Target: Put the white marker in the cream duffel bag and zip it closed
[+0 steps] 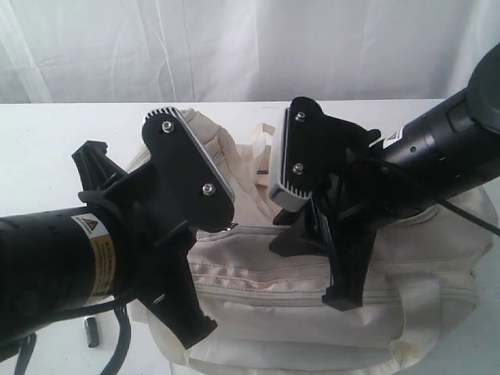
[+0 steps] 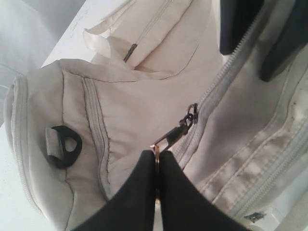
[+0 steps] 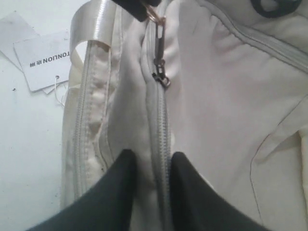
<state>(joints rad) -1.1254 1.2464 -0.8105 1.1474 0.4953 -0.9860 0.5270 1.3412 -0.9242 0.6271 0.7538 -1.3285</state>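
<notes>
The cream duffel bag (image 1: 312,289) lies across the table under both arms. My left gripper (image 2: 158,155) is shut on the brass zipper pull (image 2: 174,135), with the pull's link stretched to the slider (image 2: 192,113) on the grey zipper. My right gripper (image 3: 150,159) pinches a fold of the bag's top (image 3: 216,96) with the zipper line (image 3: 161,125) between its fingers. In the right wrist view the zipper teeth look joined from the slider (image 3: 161,78) back to those fingers. The white marker is partly hidden by my left arm, with its dark end in view.
A white paper tag (image 3: 43,57) lies on the white table beside the shiny webbing handle (image 3: 96,24). A black strap ring (image 2: 65,144) sits on the bag's end. The marker's dark end (image 1: 91,332) lies on the table near the left arm.
</notes>
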